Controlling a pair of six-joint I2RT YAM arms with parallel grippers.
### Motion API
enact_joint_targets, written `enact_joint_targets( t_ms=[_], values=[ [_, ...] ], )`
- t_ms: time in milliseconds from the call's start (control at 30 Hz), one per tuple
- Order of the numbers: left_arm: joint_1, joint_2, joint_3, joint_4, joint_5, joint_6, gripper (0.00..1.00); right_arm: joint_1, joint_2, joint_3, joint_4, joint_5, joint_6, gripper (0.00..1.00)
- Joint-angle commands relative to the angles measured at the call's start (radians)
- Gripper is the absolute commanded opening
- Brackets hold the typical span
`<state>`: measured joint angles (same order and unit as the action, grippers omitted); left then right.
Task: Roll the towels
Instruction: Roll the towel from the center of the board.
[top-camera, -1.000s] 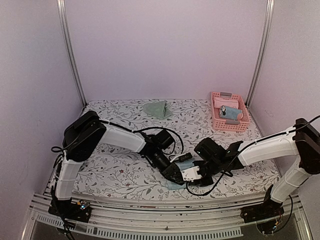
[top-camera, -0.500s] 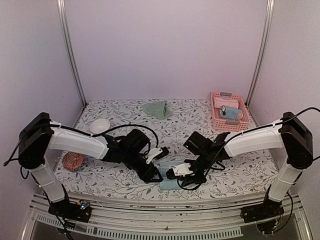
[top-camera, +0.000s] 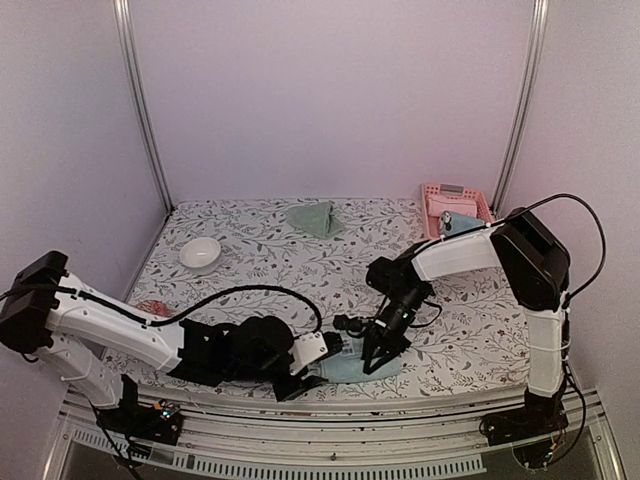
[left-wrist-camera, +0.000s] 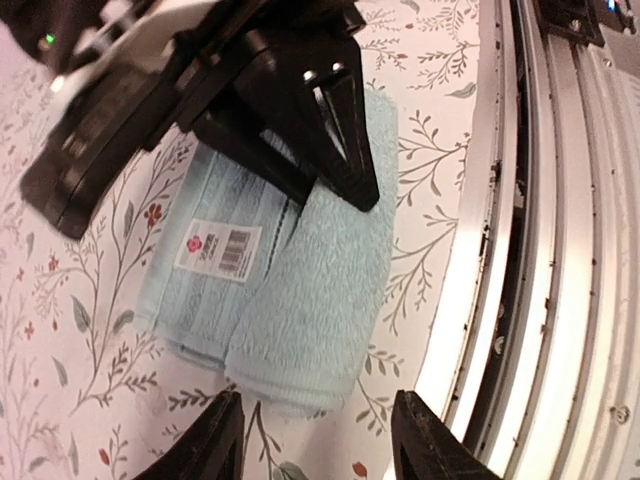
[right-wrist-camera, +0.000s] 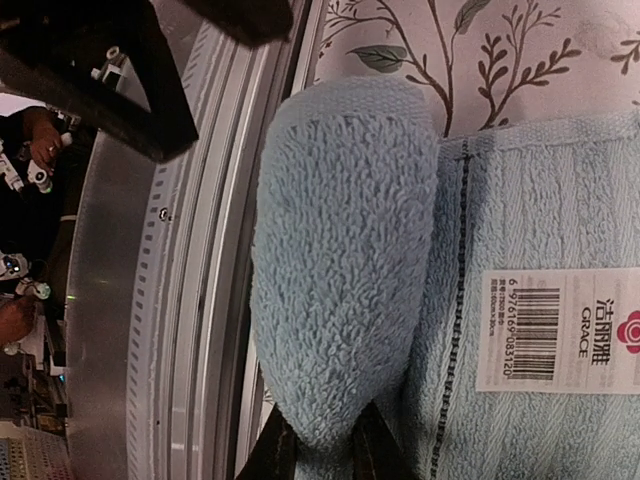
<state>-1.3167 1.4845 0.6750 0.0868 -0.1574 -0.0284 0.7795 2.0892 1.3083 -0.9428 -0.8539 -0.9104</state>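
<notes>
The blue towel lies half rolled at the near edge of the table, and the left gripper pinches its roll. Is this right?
No: the right gripper pinches the roll of the blue towel, as the right wrist view shows. The left gripper stands open at the towel's end.

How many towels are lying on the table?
2: a blue towel at the near edge, a green towel at the far edge. The pink basket may hide more.
</notes>
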Motion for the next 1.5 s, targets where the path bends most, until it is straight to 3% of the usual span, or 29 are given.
enact_joint_targets(
  t_ms=[0, 267, 433, 500, 567, 733, 833, 967, 1100, 1267, 1467],
  values=[
    [-0.06, 0.16, 0.151, -0.02, -0.141, 0.183, 0.54, -0.008, 0.134, 0.0, -0.188, 0.076, -0.03, 0.06],
    [-0.071, 0.369, 0.297, -0.085, -0.189, 0.31, 0.54, -0.024, 0.157, 0.056, -0.231, 0.077, -0.041, 0.06],
    [-0.07, 0.433, 0.344, -0.114, -0.128, 0.293, 0.44, -0.026, 0.162, 0.064, -0.223, 0.063, -0.029, 0.08],
    [-0.067, 0.448, 0.358, -0.128, -0.104, 0.28, 0.38, -0.03, 0.142, 0.057, -0.22, 0.06, -0.027, 0.13],
    [-0.059, 0.459, 0.374, -0.167, -0.067, 0.259, 0.32, -0.037, 0.095, 0.044, -0.219, 0.055, -0.022, 0.24],
    [-0.031, 0.468, 0.397, -0.242, 0.022, 0.203, 0.22, -0.109, -0.106, 0.019, -0.252, 0.041, -0.01, 0.39],
    [-0.01, 0.463, 0.422, -0.291, 0.098, 0.171, 0.19, -0.159, -0.245, 0.002, -0.246, 0.032, 0.018, 0.42],
    [0.054, 0.516, 0.504, -0.404, 0.247, 0.107, 0.17, -0.171, -0.465, -0.082, -0.088, 0.072, 0.127, 0.4],
    [0.147, 0.573, 0.572, -0.48, 0.486, 0.018, 0.16, -0.17, -0.668, -0.219, 0.046, 0.171, 0.166, 0.37],
    [0.241, 0.621, 0.607, -0.497, 0.672, -0.072, 0.16, -0.153, -0.772, -0.368, 0.158, 0.304, 0.156, 0.36],
    [0.314, 0.665, 0.629, -0.478, 0.858, -0.143, 0.16, -0.038, -0.79, -0.47, 0.289, 0.488, 0.146, 0.45]
  ],
)
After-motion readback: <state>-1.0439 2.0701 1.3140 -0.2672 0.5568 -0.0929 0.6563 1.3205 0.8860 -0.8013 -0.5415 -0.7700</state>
